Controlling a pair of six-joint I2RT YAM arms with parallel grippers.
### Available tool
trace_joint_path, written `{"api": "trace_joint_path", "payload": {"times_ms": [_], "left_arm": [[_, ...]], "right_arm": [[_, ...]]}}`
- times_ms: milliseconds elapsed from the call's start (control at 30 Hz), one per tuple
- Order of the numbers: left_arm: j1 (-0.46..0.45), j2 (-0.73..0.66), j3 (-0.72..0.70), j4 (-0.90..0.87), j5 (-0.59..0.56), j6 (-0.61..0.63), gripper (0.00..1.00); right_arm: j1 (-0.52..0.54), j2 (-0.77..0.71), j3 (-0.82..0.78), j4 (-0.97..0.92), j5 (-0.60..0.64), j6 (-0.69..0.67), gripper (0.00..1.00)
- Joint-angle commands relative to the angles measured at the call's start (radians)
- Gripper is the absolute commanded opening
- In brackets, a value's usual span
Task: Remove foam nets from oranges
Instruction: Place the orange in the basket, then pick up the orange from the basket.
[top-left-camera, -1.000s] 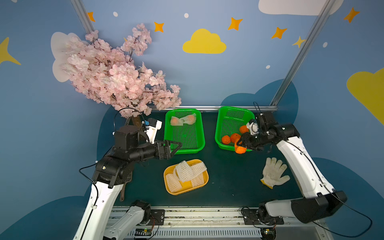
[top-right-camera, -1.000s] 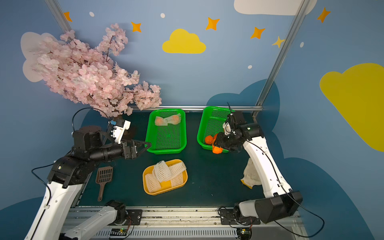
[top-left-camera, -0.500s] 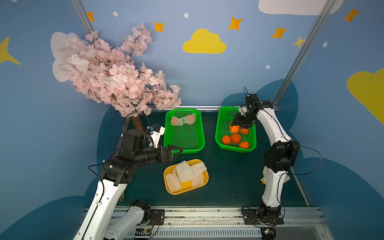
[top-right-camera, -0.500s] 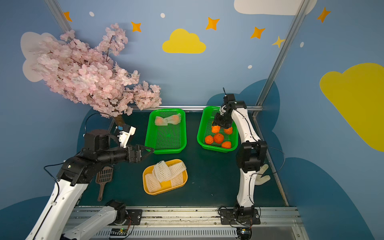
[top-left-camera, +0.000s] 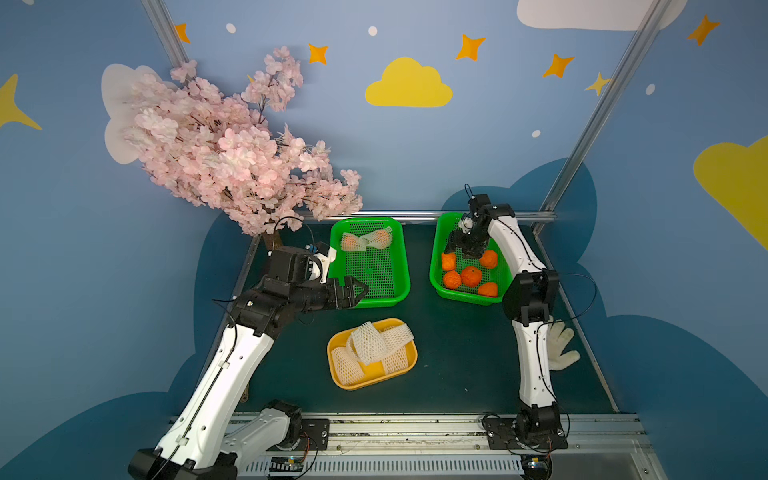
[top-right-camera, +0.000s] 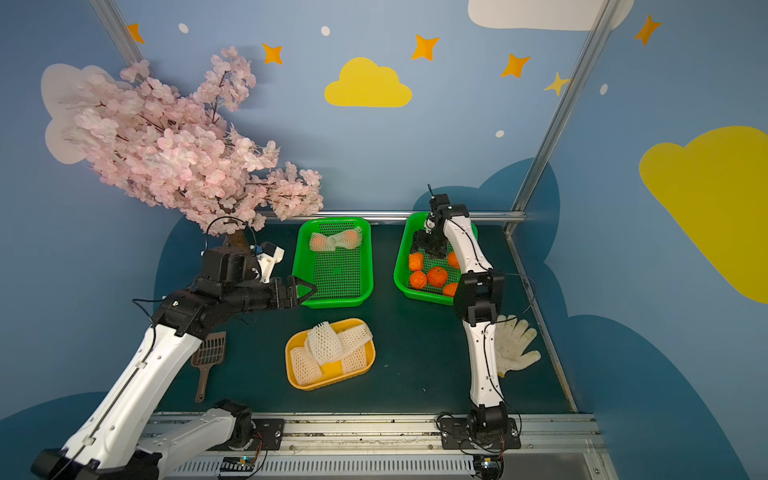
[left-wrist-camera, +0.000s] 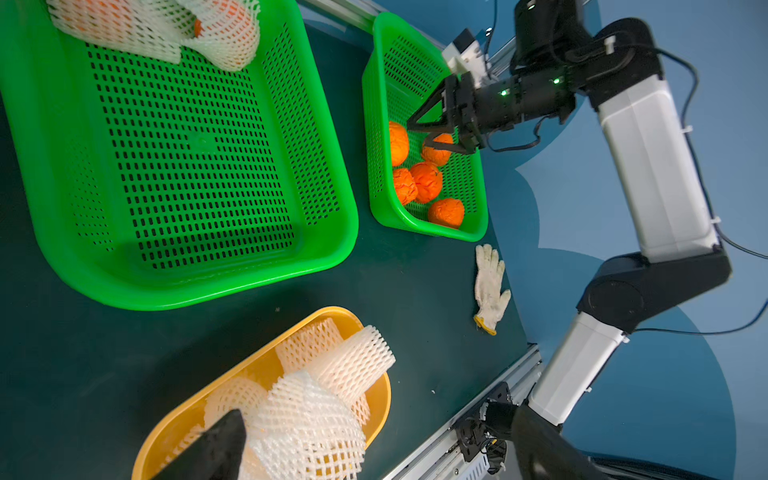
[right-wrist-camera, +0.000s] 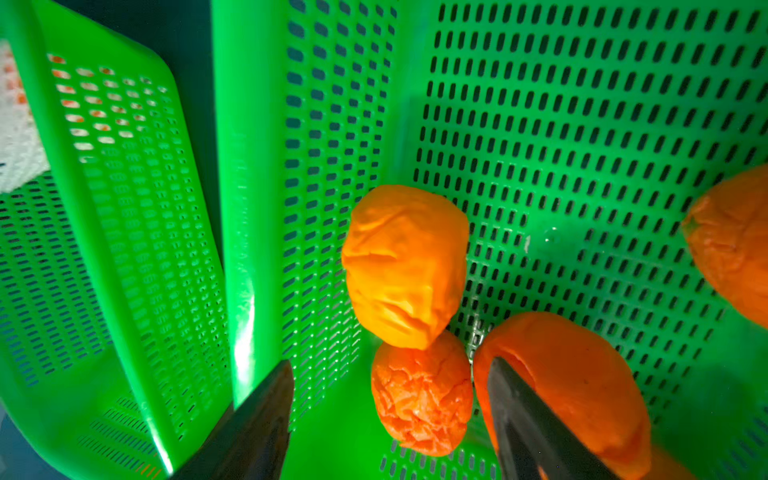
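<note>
Two oranges (top-left-camera: 351, 241) still in white foam nets lie at the far end of the left green basket (top-left-camera: 370, 300). Several bare oranges (top-left-camera: 471, 276) sit in the right green basket (top-left-camera: 434, 266). Empty foam nets (top-left-camera: 370, 345) are piled in the yellow tray (top-left-camera: 365, 384). My left gripper (top-left-camera: 360, 289) (top-right-camera: 309, 289) hovers open and empty at the left basket's near-left rim. My right gripper (top-left-camera: 463, 252) (right-wrist-camera: 390, 365) hangs open over the right basket. A bare orange (right-wrist-camera: 422, 395) lies on the basket floor below and between its fingers, ungripped.
A white work glove (top-left-camera: 561, 347) lies on the mat by the right arm. A brown slotted scoop (top-right-camera: 210, 353) lies under the left arm. A pink blossom tree (top-left-camera: 232, 145) overhangs the back left corner. Metal rails edge the mat.
The right arm swung from the right basket's near rim to over its far half and its jaws opened; the orange it carried now lies in the basket. The left gripper came down and shifted slightly right.
</note>
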Motion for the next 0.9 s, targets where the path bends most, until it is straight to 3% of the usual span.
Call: {"api": "trace_joint_path", "payload": {"times_ms": [0, 233, 500, 633, 867], "left_arm": [[-0.002, 0.044, 0.022, 0.102, -0.018, -0.041, 0.99], [0.011, 0.255, 0.123, 0.161, -0.046, -0.107, 0.99], [0.071, 0.489, 0.293, 0.111, -0.13, -0.139, 0.99], [0.077, 0.577, 0.346, 0.134, -0.131, -0.189, 0.99], [0.052, 0.722, 0.397, 0.234, -0.142, -0.303, 0.99]], "right_arm": [[-0.004, -0.09, 0.021, -0.027, -0.042, -0.007, 0.77], [0.037, -0.363, -0.083, -0.103, -0.056, -0.022, 0.81], [0.125, -0.909, -0.643, 0.011, -0.073, -0.05, 0.82], [0.184, -1.194, -0.967, 0.114, -0.088, 0.028, 0.82], [0.266, -1.481, -1.222, 0.078, -0.114, 0.109, 0.82]]}}
